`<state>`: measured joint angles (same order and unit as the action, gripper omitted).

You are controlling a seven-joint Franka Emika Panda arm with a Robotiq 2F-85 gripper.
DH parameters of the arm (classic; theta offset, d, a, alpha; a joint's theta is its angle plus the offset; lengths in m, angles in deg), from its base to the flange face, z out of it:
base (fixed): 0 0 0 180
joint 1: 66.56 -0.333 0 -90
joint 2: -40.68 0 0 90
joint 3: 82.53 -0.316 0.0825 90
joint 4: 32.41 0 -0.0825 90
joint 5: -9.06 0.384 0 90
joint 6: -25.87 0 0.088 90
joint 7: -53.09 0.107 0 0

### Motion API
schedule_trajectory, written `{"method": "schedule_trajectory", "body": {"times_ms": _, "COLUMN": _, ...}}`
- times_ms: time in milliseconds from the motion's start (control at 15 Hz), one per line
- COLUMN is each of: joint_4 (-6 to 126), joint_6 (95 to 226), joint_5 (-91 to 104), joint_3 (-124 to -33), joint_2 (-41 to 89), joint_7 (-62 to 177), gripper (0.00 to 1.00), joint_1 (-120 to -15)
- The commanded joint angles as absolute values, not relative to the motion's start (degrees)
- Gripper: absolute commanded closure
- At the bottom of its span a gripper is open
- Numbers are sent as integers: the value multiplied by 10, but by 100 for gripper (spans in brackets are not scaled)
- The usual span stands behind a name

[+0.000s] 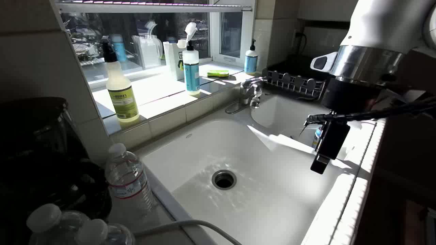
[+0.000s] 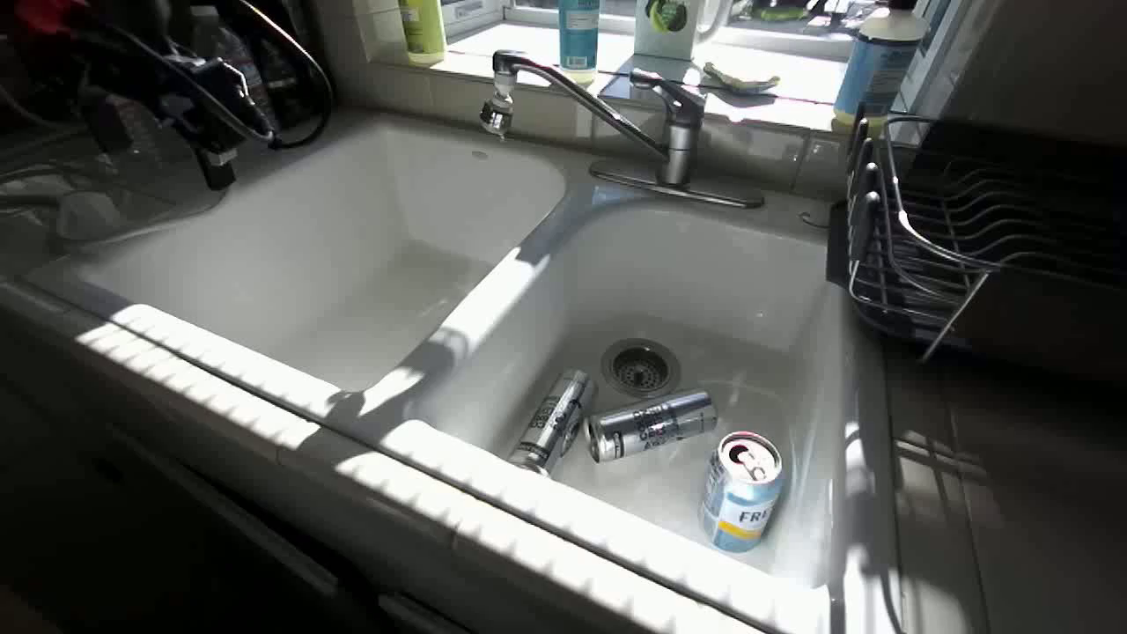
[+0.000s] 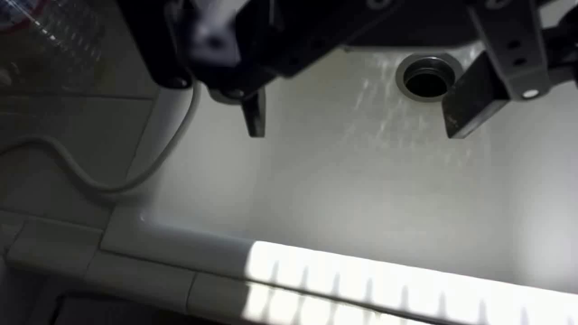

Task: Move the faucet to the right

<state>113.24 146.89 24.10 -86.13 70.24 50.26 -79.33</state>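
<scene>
Gripper: hangs over one sink basin; your jaws stand wide apart, pale basin floor showing between them in the wrist view.
Faucet: on the back ledge near the divider, well apart from your gripper.
Spout: reaches to picture left in an exterior view, nozzle showing above the back of the basin under your gripper.
Can basin: two silver cans lying, blue can standing.
Dish rack: just beside the can basin.
Window sill: bottles stand along it, behind the faucet.
</scene>
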Motion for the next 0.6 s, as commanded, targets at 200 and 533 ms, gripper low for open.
{"method": "schedule_trajectory", "body": {"times_ms": 200, "joint_4": 1131, "joint_6": 1467, "joint_5": 244, "joint_3": -867, "joint_2": 702, "joint_7": 500, "gripper": 0, "joint_1": -786}}
{"method": "schedule_trajectory", "body": {"times_ms": 533, "joint_4": 1120, "joint_6": 1472, "joint_5": 236, "joint_3": -865, "joint_2": 699, "joint_7": 513, "gripper": 0, "joint_1": -773}}
